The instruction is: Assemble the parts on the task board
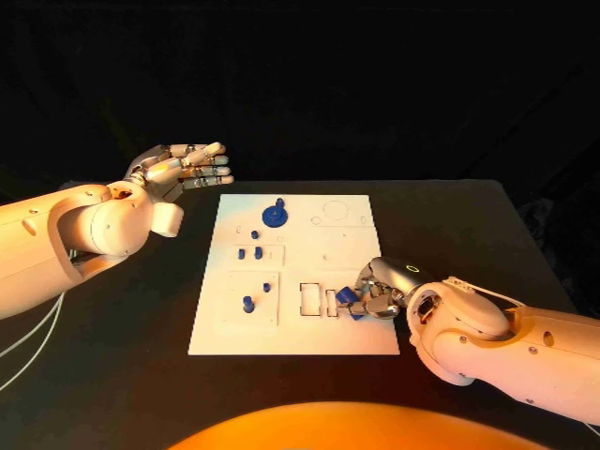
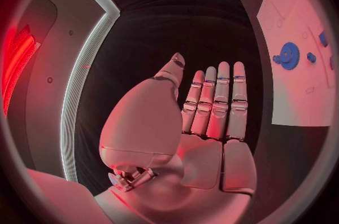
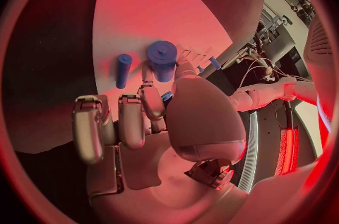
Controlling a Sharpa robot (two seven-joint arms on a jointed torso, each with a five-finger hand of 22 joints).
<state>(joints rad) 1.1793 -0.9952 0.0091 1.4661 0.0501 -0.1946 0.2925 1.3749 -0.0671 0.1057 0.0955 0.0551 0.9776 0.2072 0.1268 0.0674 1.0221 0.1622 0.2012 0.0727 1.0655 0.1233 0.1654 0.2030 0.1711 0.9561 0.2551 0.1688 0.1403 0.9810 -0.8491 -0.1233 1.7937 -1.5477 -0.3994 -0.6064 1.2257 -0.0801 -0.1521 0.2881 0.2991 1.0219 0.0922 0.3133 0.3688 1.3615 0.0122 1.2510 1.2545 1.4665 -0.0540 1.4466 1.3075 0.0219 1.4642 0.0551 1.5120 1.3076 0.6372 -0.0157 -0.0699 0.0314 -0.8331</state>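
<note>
- I have the right hand (image 1: 379,291) above the task board (image 1: 300,337), at about 4 o'clock from the board's centre, its fingers curled round a small blue part (image 1: 345,308).
- That held part is right beside the pair of rectangular slots (image 1: 319,300) near the board's near edge; it is raised above the board, not touching it.
- In the right wrist view, one slim blue peg stands on the board beyond the fingertips; the wider blue cylinder is in my fingers.
- My left hand (image 1: 181,169) hangs above the bench (image 1: 138,375) at about 10 o'clock from the board, turned on its side, fingers straight and close together, grasping nothing.
- Other pieces sit on the board: a blue gear (image 1: 276,216) toward 12 o'clock, and small blue parts (image 1: 251,253) left of centre.
- Step in hand, as I read it: seating the held part into one of the slots.
- The next move calls for squaring the part with the slot, pressing it straight down, then letting go without tipping it.
</note>
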